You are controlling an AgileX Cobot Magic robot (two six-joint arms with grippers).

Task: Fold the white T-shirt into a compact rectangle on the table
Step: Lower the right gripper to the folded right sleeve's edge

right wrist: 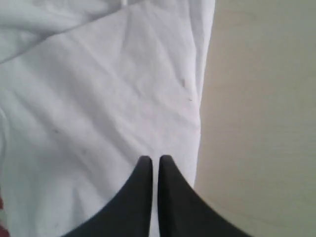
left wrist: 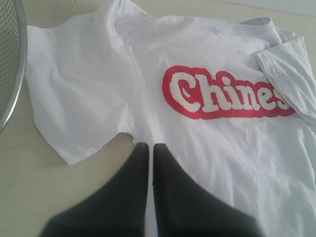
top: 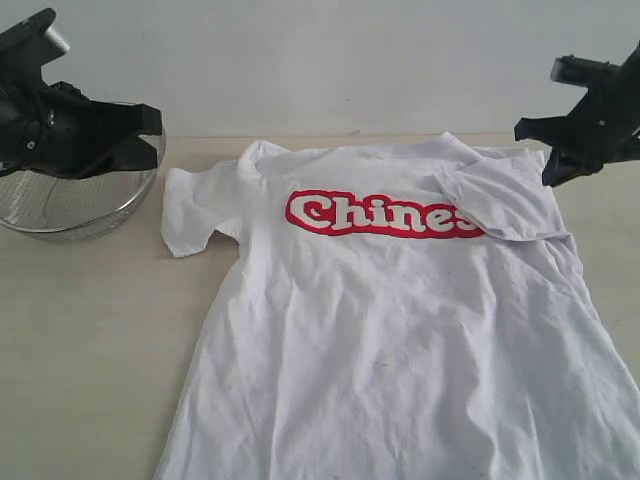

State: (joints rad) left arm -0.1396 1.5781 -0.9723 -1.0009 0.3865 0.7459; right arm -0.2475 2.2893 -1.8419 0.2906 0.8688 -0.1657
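Note:
The white T-shirt (top: 400, 320) lies front up on the table (top: 90, 330), its red band with white lettering (top: 375, 214) across the chest. Its right sleeve (top: 500, 195) is folded inward over the end of the lettering; the left sleeve (top: 195, 210) lies spread flat. My left gripper (left wrist: 150, 146) hangs shut and empty beside the shirt's left sleeve, raised at the far left in the exterior view (top: 140, 135). My right gripper (right wrist: 154, 159) is shut and empty, held above the shirt's right edge (right wrist: 200, 98), high at the far right (top: 550, 165).
A wire-mesh metal bowl (top: 80, 205) stands at the back left, beside the shirt's left sleeve and under my left arm; its rim shows in the left wrist view (left wrist: 12, 64). Bare tabletop lies left of the shirt and right of its edge (right wrist: 261, 123).

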